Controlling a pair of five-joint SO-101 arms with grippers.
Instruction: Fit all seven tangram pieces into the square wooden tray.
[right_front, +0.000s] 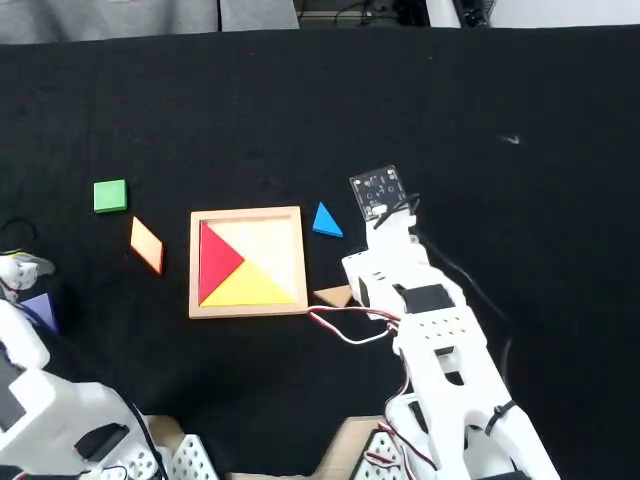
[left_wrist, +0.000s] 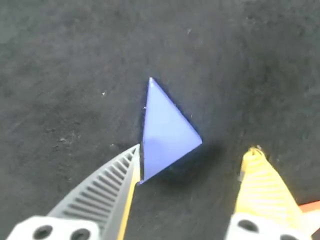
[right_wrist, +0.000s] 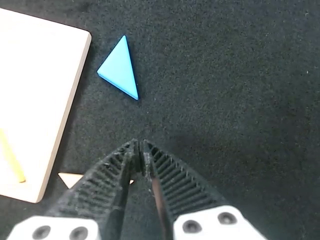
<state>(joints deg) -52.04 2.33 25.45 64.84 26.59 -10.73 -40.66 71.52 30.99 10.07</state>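
The square wooden tray (right_front: 296, 260) holds a red triangle (right_front: 218, 260) and a yellow triangle (right_front: 250, 287). Its corner (right_wrist: 47, 95) also appears in the right wrist view. A light blue triangle (right_wrist: 120, 70) lies just right of the tray, with a tan piece (right_wrist: 70, 179) near the tray's front right corner. My right gripper (right_wrist: 138, 148) is shut and empty, hovering between those two pieces. At the far left, a purple triangle (left_wrist: 167, 132) lies between the fingers of my open left gripper (left_wrist: 195, 157) and touches the grey finger (left_wrist: 127, 167). A green square (right_front: 110, 196) and an orange parallelogram (right_front: 147, 245) sit left of the tray.
Black cloth covers the whole table. The right arm's white body (right_front: 440, 350) stretches from the front edge toward the tray. The left arm's base (right_front: 60, 420) stands at the front left corner. The back and right of the table are open cloth.
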